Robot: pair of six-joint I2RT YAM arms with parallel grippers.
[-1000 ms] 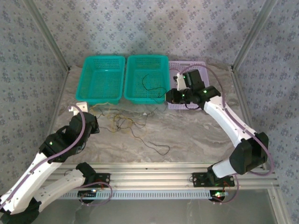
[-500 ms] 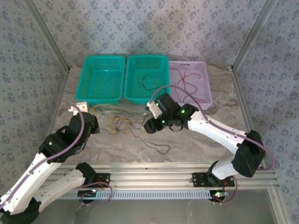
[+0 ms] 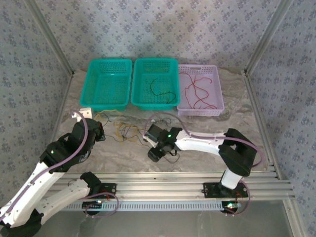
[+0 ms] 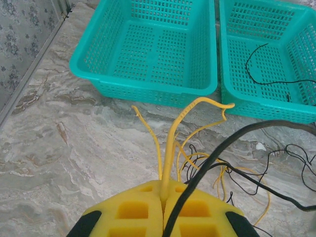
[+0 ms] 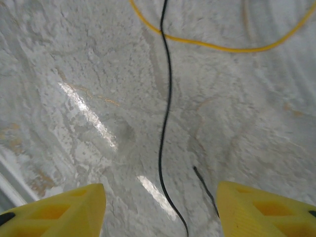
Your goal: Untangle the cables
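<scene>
While apart, right jaws astride cable [image 5: 165, 123]

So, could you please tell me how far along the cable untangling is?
Done: a red cable lies in the lilac basket and a black cable in the middle teal basket. In hand: the left end effector is shut on a yellow cable; the right end effector hangs open over a loose black cable on the table. Left: the yellow-and-black tangle on the table.
</scene>
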